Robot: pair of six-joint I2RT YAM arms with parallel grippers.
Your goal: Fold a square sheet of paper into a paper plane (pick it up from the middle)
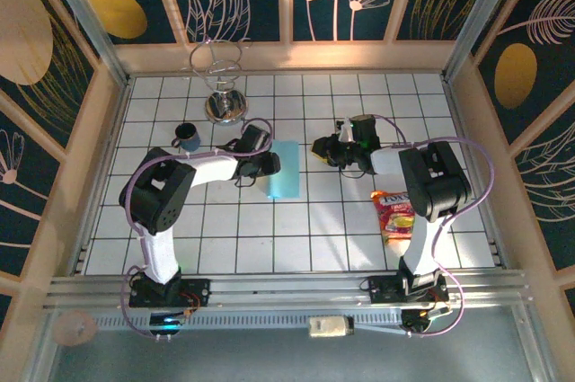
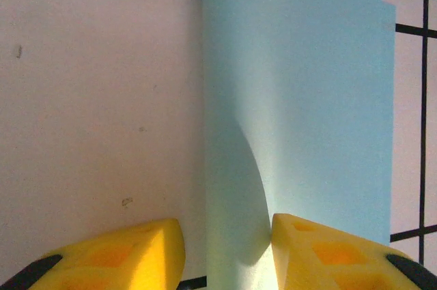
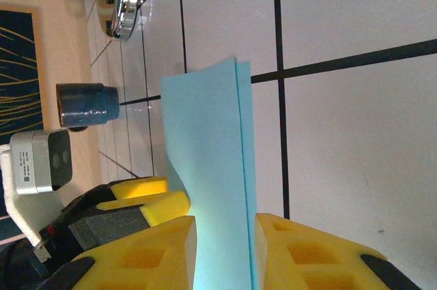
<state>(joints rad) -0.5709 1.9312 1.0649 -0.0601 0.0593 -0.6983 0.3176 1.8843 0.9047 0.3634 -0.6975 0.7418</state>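
1. Set on a white tiled table (image 1: 341, 238) walled with floral panels; near edge crossed by the mounting rail.
2. Reaching inward with both arms, elbows raised, forearms angled toward the middle; left gripper (image 1: 269, 164) at the left edge of the paper, right gripper (image 1: 320, 146) just short of its right edge, not touching.
3. Folded in half into a light-blue rectangle: the square sheet of paper (image 2: 300, 99), long axis straight ahead of the left fingers (image 2: 130, 259), crease lying in the gap between them, the rest under and beyond the right-hand finger. Near end cut off at the bottom of the left wrist view; curved shadow there, so hard to tell whether the upper layer lies flat.
4. Left fingers parted moderately, gripping nothing.
5. Right fingers (image 3: 321, 256) narrowly parted and empty, with the sheet seen through the gap ahead, its two layers slightly out of line.
6. Beyond and left of the left fingers: chrome stand (image 1: 225, 103) and dark blue cup (image 1: 188, 137).
7. Behind the right fingers, beside that arm: orange-red snack packet (image 1: 395, 216), lettering too small to read.
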